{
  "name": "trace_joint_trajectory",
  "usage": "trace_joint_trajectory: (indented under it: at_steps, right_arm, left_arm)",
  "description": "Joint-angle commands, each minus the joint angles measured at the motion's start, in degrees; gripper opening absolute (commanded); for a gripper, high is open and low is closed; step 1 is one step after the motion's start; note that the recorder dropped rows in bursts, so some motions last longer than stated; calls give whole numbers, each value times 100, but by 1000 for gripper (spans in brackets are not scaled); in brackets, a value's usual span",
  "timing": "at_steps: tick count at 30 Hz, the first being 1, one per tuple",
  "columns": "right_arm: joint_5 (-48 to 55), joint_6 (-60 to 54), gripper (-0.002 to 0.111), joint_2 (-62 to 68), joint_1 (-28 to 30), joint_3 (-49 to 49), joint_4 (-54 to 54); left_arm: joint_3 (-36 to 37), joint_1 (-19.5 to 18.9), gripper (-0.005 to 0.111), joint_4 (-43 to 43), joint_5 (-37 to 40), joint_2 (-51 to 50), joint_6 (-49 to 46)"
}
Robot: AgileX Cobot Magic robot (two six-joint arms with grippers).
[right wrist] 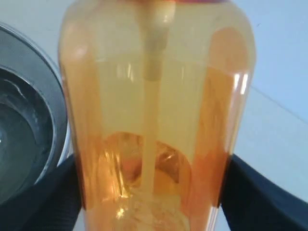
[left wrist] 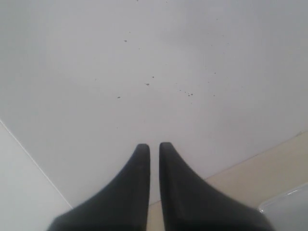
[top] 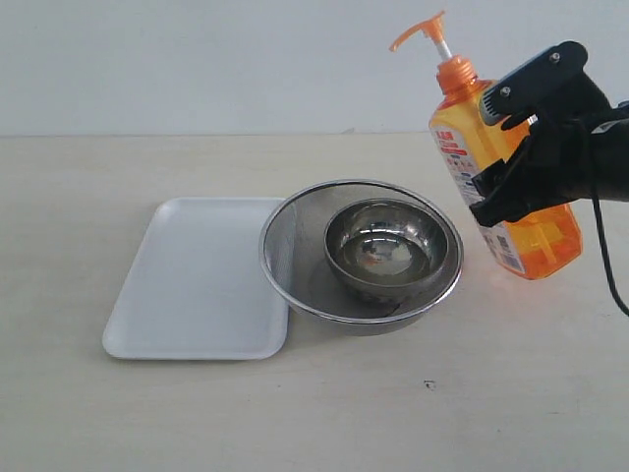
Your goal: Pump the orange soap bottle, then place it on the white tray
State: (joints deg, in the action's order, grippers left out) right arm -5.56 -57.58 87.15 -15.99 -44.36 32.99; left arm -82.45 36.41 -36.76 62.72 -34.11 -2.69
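Observation:
The orange soap bottle (top: pixel 545 241) is at the right of the exterior view, tilted so its orange pump head (top: pixel 418 32) leans left, toward the strainer. My right gripper (top: pixel 496 152) is shut on the bottle's body from the right side. In the right wrist view the translucent bottle (right wrist: pixel 154 96) fills the frame between the two dark fingers (right wrist: pixel 262 195). The white tray (top: pixel 197 275) lies flat at the left with nothing on it. My left gripper (left wrist: pixel 154 147) is shut and holds nothing; it points at a pale wall, and a corner of the tray (left wrist: pixel 288 207) shows beside it. The exterior view does not show it.
A round steel mesh strainer (top: pixel 295 231) with a metal bowl (top: pixel 393 246) inside stands between tray and bottle, its rim overlapping the tray's right edge. The bowl's rim (right wrist: pixel 53 96) shows beside the bottle in the right wrist view. A black cable (top: pixel 604 256) hangs from the right arm.

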Motion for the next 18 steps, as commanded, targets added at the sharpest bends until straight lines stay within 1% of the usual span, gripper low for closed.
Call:
trace_joint_trajectory:
  at_steps: [1,7,18]
  right_arm:
    - [-446,-74,0,-157,2,-44,-57]
    - [-601,-25,0,-157,2,-44,-36]
    - [-1361,1381,0,-157,2,-33,4]
  left_arm:
    - [19,18,5,-13,21,44,64]
    - [19,18,5,-13,21,44,64]
    - [19,18,5,-13,21,44,64]
